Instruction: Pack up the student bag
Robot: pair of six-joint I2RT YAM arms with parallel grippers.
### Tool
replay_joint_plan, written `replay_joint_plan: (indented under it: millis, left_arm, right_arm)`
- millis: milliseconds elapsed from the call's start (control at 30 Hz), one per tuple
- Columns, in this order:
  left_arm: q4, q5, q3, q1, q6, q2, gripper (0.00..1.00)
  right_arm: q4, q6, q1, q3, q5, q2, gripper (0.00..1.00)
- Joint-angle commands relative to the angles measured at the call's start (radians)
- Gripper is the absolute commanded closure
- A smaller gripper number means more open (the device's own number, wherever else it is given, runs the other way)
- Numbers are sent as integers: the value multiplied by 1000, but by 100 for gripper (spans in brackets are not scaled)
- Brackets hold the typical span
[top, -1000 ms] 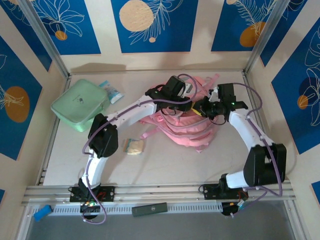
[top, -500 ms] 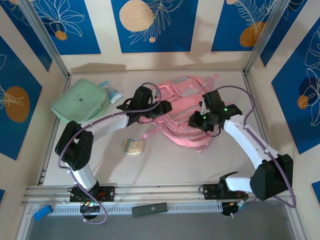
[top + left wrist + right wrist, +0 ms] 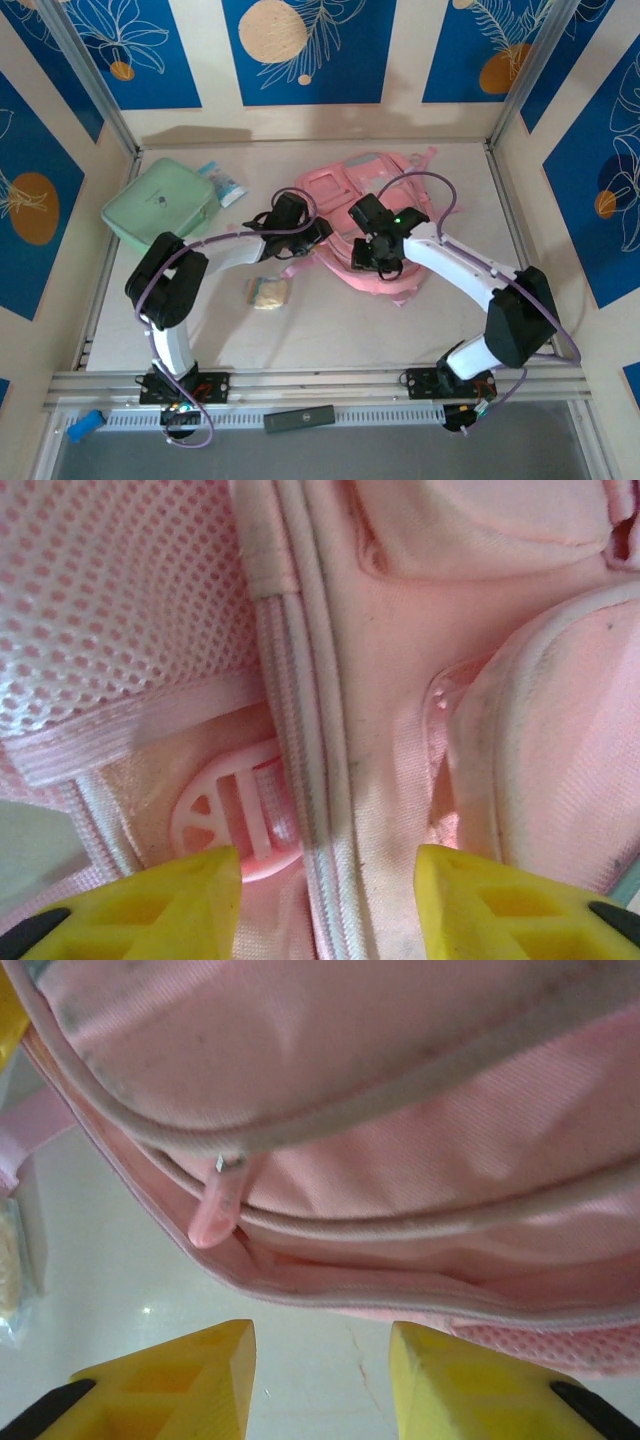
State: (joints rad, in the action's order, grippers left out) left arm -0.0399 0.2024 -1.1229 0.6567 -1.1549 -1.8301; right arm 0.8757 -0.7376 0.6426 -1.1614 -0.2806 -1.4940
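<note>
Both my wrists have shifted across the student bag in the last second. My left gripper has drawn back from over the bag's middle to its 9 o'clock edge. My right gripper has swung in from the 3 o'clock side to sit over the near half, and more of the bag's far end now shows. The bag lies on the table just past centre, toward 1 o'clock, its top pointing to 12. My left jaws stand partly open and grip nothing. Their yellow fingertips frame a pink piped seam running toward 12, with a pink plastic buckle at 11 and mesh fabric beyond it. I cannot tell whether the tips touch the cloth. My right jaws are also partly open and empty, and between those fingertips I see bare table. The bag's lower edge crosses at 12, with a pink zip pull hanging down at 11, apart from my tips. A pale snack packet lies on the table at 7 o'clock from the bag, near my left forearm. A mint green case sits well apart at 10 o'clock, a small blue-and-white packet at its far corner. My own two arms cross over the bag and hide much of its middle.
</note>
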Motion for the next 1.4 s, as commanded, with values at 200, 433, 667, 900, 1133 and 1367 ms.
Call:
replay_joint_plan:
  millis: [200,433,667,900,1133,1367]
  left_arm:
    - [17,-71,-59,24,7,1,62]
    - [53,-101,-80,27,33,-8,72]
    - [92,-144,-80,26,60,-21,81]
    - [93,-127,-121,-4,102,-88,90]
    - [48,-72,-274,-75,220,-190,96]
    - [-12,33,-151,-121,213,-61,75]
  right_arm:
    - [-51,-121,23,-141,-122,-176,61]
    - [-24,-216,34,-178,-221,-281,70]
    - [-52,-181,42,-160,-240,-244,92]
    - [-67,-59,34,-86,-211,-117,100]
    - [-213,77,61,-51,58,-74,100]
    - [-223,21,29,-187,76,-188,100]
